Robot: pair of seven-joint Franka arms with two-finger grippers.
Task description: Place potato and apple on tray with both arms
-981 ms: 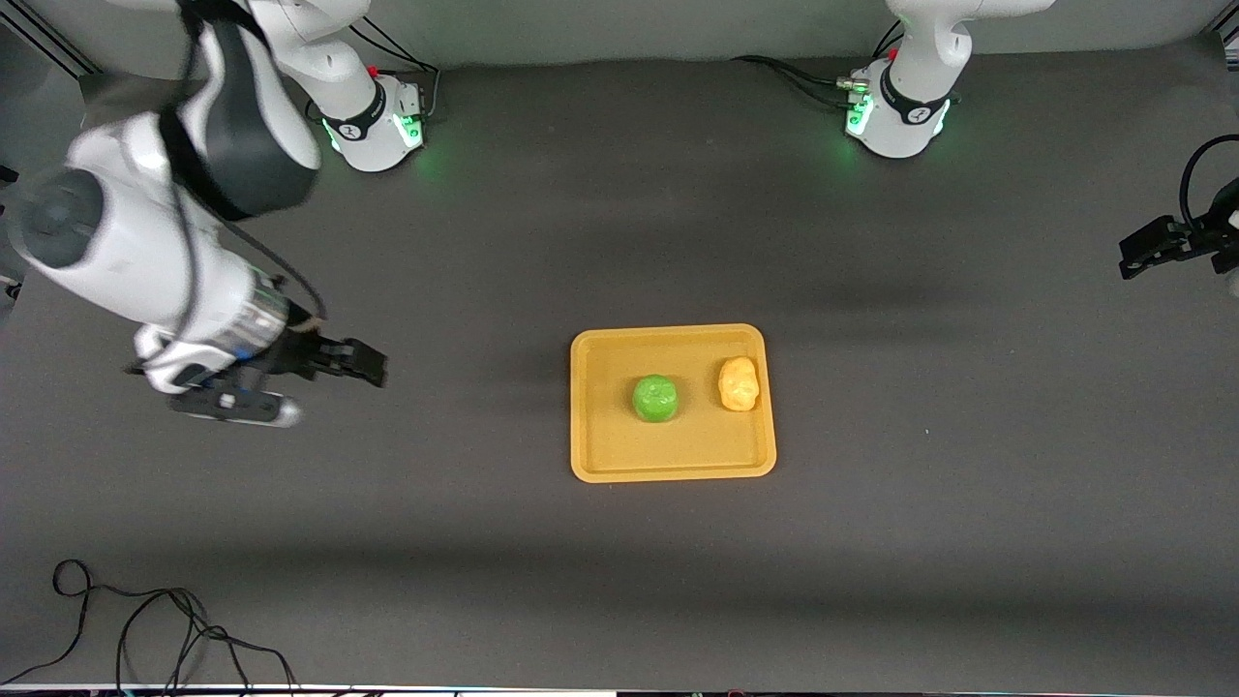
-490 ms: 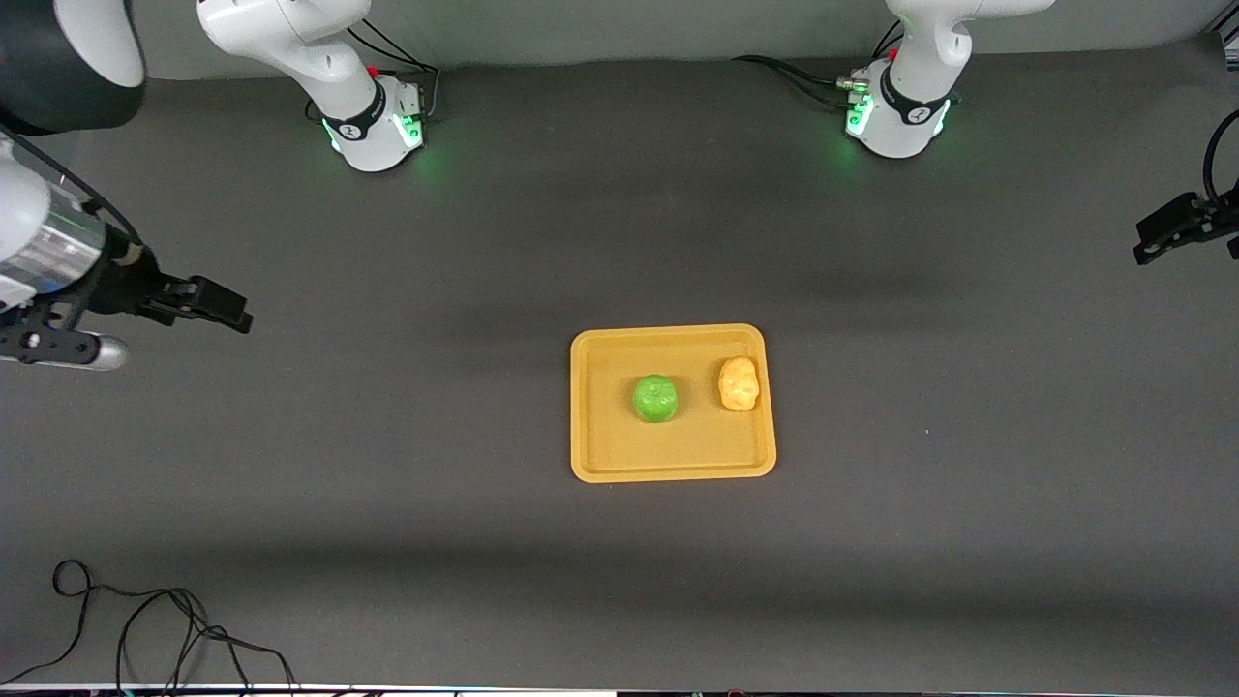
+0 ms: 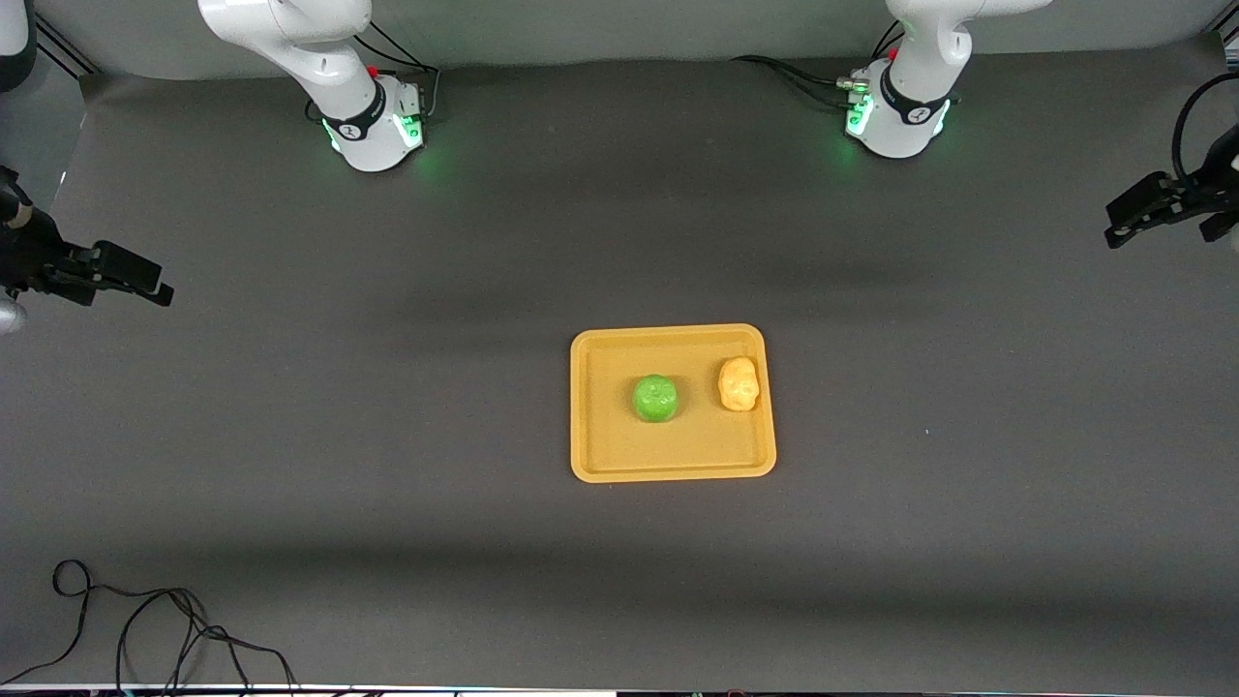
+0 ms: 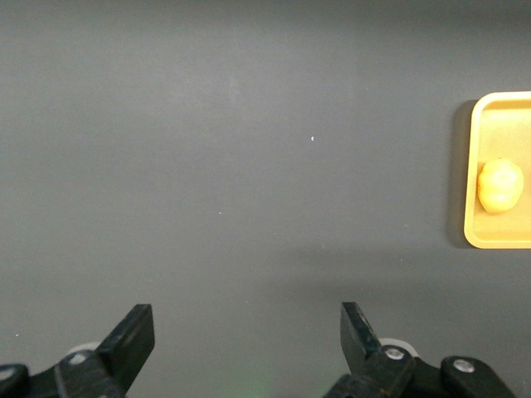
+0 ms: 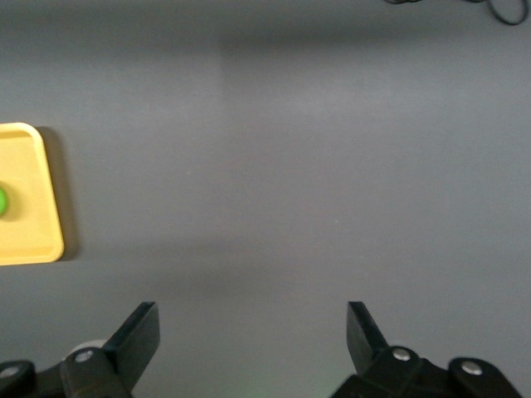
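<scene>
The orange-yellow tray [image 3: 600, 455] lies in the middle of the table. The green apple [image 3: 655, 398] sits on it near its centre. The yellow-tan potato [image 3: 739, 383] sits on it beside the apple, toward the left arm's end. My right gripper [image 3: 145, 281] is open and empty, raised over the bare mat at the right arm's end. My left gripper [image 3: 1123, 218] is open and empty, raised over the mat at the left arm's end. The left wrist view shows the potato [image 4: 499, 185] on the tray [image 4: 489, 236]. The right wrist view shows the tray's corner [image 5: 33, 224] and a sliver of the apple [image 5: 2, 201].
A dark grey mat [image 3: 387, 436] covers the table. A loose black cable [image 3: 145, 629] lies at the near corner by the right arm's end. The two arm bases [image 3: 373, 121] [image 3: 895, 116] stand along the edge farthest from the front camera.
My right arm has swung up and away from the tray toward its end of the table. My left gripper has shifted only slightly. The apple and potato have not moved.
</scene>
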